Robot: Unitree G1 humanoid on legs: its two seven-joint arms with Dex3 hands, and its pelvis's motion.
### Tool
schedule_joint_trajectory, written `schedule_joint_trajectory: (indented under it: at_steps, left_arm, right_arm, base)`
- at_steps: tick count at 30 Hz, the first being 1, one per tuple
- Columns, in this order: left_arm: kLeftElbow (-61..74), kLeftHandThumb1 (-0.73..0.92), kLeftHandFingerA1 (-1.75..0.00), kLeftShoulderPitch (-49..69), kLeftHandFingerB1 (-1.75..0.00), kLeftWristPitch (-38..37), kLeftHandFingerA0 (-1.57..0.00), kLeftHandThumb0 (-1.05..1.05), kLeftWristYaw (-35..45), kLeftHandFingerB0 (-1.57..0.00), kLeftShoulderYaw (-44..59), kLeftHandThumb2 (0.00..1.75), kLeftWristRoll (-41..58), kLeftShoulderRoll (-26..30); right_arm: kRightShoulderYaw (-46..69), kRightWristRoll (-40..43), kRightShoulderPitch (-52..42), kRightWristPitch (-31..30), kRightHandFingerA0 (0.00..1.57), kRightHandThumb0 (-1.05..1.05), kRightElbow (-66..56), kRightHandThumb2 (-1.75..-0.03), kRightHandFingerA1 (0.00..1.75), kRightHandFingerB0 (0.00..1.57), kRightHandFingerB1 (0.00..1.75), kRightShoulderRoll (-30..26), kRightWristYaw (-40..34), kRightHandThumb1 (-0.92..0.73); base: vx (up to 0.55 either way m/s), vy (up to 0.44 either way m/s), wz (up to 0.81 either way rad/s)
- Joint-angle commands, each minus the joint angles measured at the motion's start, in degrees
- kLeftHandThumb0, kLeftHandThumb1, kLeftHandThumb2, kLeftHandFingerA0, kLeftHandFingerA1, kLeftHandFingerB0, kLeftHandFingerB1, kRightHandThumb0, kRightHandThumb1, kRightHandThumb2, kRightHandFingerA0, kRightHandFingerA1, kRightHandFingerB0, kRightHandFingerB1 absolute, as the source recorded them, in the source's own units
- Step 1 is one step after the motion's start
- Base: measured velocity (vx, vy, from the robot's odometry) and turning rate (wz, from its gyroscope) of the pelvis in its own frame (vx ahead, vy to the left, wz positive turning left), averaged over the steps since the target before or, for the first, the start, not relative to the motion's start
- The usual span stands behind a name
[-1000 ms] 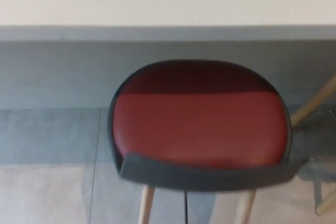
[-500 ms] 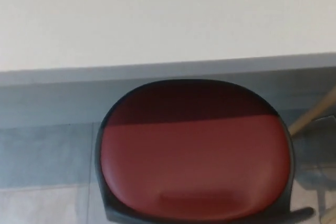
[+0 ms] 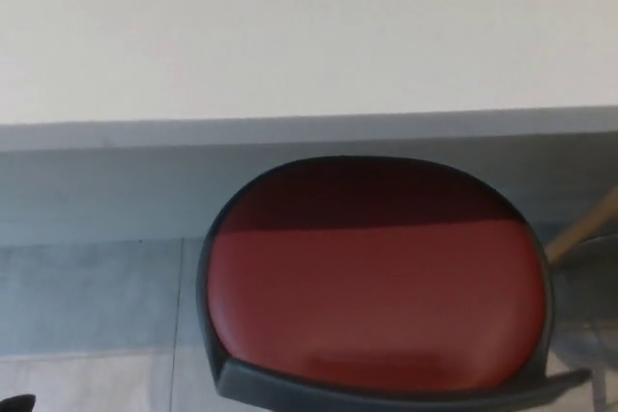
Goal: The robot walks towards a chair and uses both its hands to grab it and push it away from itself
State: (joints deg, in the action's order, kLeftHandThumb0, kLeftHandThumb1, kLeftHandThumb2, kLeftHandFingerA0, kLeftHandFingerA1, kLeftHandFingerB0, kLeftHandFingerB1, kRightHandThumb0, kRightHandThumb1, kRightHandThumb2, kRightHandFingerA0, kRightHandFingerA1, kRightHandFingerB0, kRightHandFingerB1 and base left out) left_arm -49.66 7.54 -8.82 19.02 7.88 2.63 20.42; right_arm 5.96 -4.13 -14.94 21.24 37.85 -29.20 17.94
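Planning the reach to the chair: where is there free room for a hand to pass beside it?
Bare floor lies left of the chair, bordered above by the grey table edge. The right is crowded: a wooden leg slants in close to the seat.

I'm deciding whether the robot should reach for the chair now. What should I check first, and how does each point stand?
1. Chair in front and close: ok, its red seat fills the lower middle of the view.
2. Backrest rim in sight for grabbing: ok, along the bottom edge.
3. Left hand ready: cannot tell, only a dark tip shows at the bottom left corner.
4. Right hand ready: cannot tell, not in view.
5. Room to push: not ok, the seat's far edge is already under the white table.
6. Second chair's wooden leg at right: cannot tell if it obstructs.
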Motion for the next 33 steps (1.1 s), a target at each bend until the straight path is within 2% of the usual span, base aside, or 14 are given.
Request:
schedule_joint_trajectory:
  at_steps: [1, 6, 7, 8, 9, 10, 13, 14, 17, 18, 24, 26, 30, 33]
  left_arm:
    - [3.2, 0.1, -0.67, 1.0, -0.58, 0.2, -0.03, -0.7, 0.2, -0.03, -0.9, 0.76, -0.9, 0.7]
    - [1.8, 0.11, -0.7, 0.2, -0.65, -0.7, -0.05, -0.73, 0.5, -0.03, -1.1, 0.76, -0.7, 0.6]
    - [1.6, 0.15, -0.73, 0.0, -0.67, -1.2, -0.06, -0.82, 0.8, -0.01, -1.3, 0.77, -0.7, 0.6]
    - [1.3, 0.14, -0.73, -0.3, -0.68, -1.9, -0.06, -0.79, 1.2, -0.01, -1.7, 0.78, -0.9, 0.6]
    - [1.3, 0.14, -0.73, -0.4, -0.68, -2.0, -0.06, -0.79, 1.2, -0.01, -1.8, 0.78, -1.0, 0.6]
    - [1.1, 0.15, -0.75, -0.6, -0.72, -2.2, -0.02, -0.92, 1.1, 0.0, -2.1, 0.77, -1.3, 0.6]
    - [0.8, 0.15, -0.75, -0.8, -0.72, -2.5, -0.02, -0.92, 1.1, 0.0, -2.4, 0.77, -1.2, 0.7]
    - [1.0, 0.11, -0.75, -1.1, -0.73, -2.5, 0.0, -0.95, 1.3, 0.0, -2.9, 0.75, -1.6, 1.0]
    - [1.5, 0.1, -0.74, -1.5, -0.73, -2.5, 0.0, -0.91, 1.7, 0.0, -3.5, 0.75, -1.9, 1.5]
    - [1.4, 0.12, -0.75, -1.7, -0.73, -2.6, 0.0, -0.98, 1.6, 0.0, -3.6, 0.74, -1.9, 1.6]
    - [1.0, 0.15, -0.75, -2.2, -0.73, -2.3, 0.0, -0.97, 1.2, -0.01, -3.9, 0.76, -1.5, 1.6]
    - [0.1, 0.08, -0.72, -2.3, -0.68, -2.5, -0.01, -0.83, 1.7, 0.0, -3.6, 0.75, -1.1, 1.6]
    - [-0.8, 0.1, -0.73, -2.4, -0.69, -3.1, -0.03, -0.84, 1.7, -0.02, -3.5, 0.76, -1.0, 1.5]
    - [-2.0, 0.11, -0.73, -2.1, -0.69, -3.4, -0.06, -0.81, 2.0, -0.03, -3.3, 0.76, -0.9, 1.9]
  right_arm:
    - [0.2, -0.4, 0.0, 1.0, 0.0, -0.83, -0.5, -0.79, 0.12, 0.0, 0.12, -0.9, -0.6, -0.46]
    - [0.1, -0.5, 0.1, 1.0, 0.0, -0.81, -0.7, -0.79, 0.14, 0.0, 0.14, -1.1, -0.8, -0.45]
    - [0.0, -0.4, 0.3, 1.1, 0.0, -0.81, -0.5, -0.81, 0.17, 0.0, 0.17, -1.2, -0.7, -0.45]
    - [0.0, -0.3, 0.6, 1.3, 0.0, -0.74, -0.3, -0.73, 0.13, 0.0, 0.14, -1.2, -0.5, -0.43]
    - [0.0, -0.2, 0.6, 1.3, 0.0, -0.74, -0.4, -0.73, 0.13, 0.0, 0.14, -1.2, -0.4, -0.43]
    - [0.0, -0.2, 0.6, 1.4, 0.0, -0.78, -0.5, -0.83, 0.21, 0.0, 0.21, -1.2, -0.3, -0.44]
    - [0.0, -0.1, 0.6, 1.4, 0.0, -0.78, -0.6, -0.83, 0.21, 0.0, 0.21, -1.2, -0.3, -0.44]
    - [-0.1, -0.2, 0.6, 1.5, 0.0, -0.89, -0.8, -0.8, 0.07, 0.0, 0.07, -1.2, -0.4, -0.49]
    - [-0.3, -0.8, 0.8, 1.3, 0.0, -0.87, -1.7, -0.82, 0.1, 0.0, 0.1, -1.2, -1.0, -0.49]
    - [-0.2, -0.4, 1.0, 1.2, 0.0, -0.9, -1.6, -0.79, 0.05, 0.0, 0.05, -1.2, -0.6, -0.49]
    - [-0.3, -0.4, 1.6, 1.2, 0.0, -0.91, -1.4, -0.81, 0.07, 0.0, 0.06, -1.2, -0.5, -0.51]
    - [-0.1, 0.1, 1.9, 1.2, 0.0, -0.89, -1.4, -0.79, 0.08, 0.0, 0.05, -0.9, -0.4, -0.49]
    - [-0.1, 0.5, 2.0, 0.9, 0.0, -0.9, -1.7, -0.78, 0.07, 0.0, 0.04, -0.9, 0.3, -0.49]
    - [-0.6, -0.6, 2.1, 0.2, 0.0, -0.88, -2.6, -0.83, 0.12, 0.0, 0.12, -1.1, -0.3, -0.49]
  base:
    - [-0.08, -0.151, 0.06]
    - [-0.05, -0.35, -0.08]
    - [0.03, -0.145, -0.07]
    - [0.02, -0.085, -0.04]
    - [0.0, 0.0, 0.0]
    - [0.0, 0.0, 0.0]
    - [0.01, 0.03, -0.01]
    - [0.01, 0.119, -0.03]
    - [0.02, 0.213, -0.07]
    - [0.0, 0.269, -0.07]
    - [-0.01, 0.175, 0.01]
    - [0.01, 0.001, 0.07]
    - [0.0, 0.0, 0.0]
    - [0.0, 0.0, 0.0]
